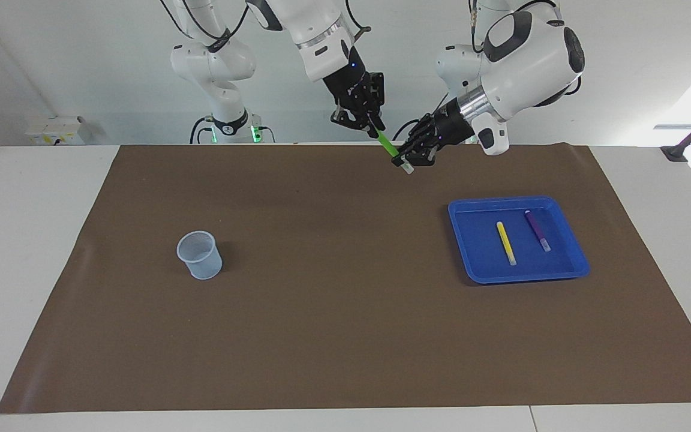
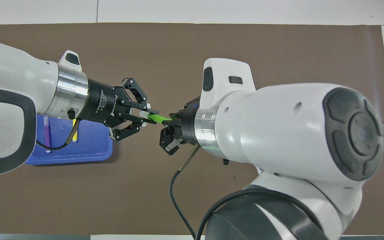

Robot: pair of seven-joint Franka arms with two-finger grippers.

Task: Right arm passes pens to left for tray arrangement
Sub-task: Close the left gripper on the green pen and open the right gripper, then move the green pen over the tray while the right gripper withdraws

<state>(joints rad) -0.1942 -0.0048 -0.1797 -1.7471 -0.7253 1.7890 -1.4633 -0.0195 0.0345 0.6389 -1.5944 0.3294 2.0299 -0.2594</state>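
Upper centre of frame: green pen [image 1: 388, 144] clamped at once by right gripper [image 1: 374, 128] and left gripper [image 1: 404, 161]. Centre right: yellow pen [image 1: 506, 243], purple pen [image 1: 537, 230] in tray [image 1: 471, 264].

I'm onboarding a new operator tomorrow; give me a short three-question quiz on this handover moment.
1. True or false: both grippers are shut on the green pen.
2. Which pens lie in the blue tray? A) green and yellow B) yellow and purple C) purple only
3. Fill in: the mesh cup stands toward the ___ arm's end of the table.

Key
1. True. The left gripper pinches the pen's whitish end and the right gripper holds the other end, up in the air over the brown mat.
2. B. The yellow pen and the purple pen lie side by side, apart.
3. right
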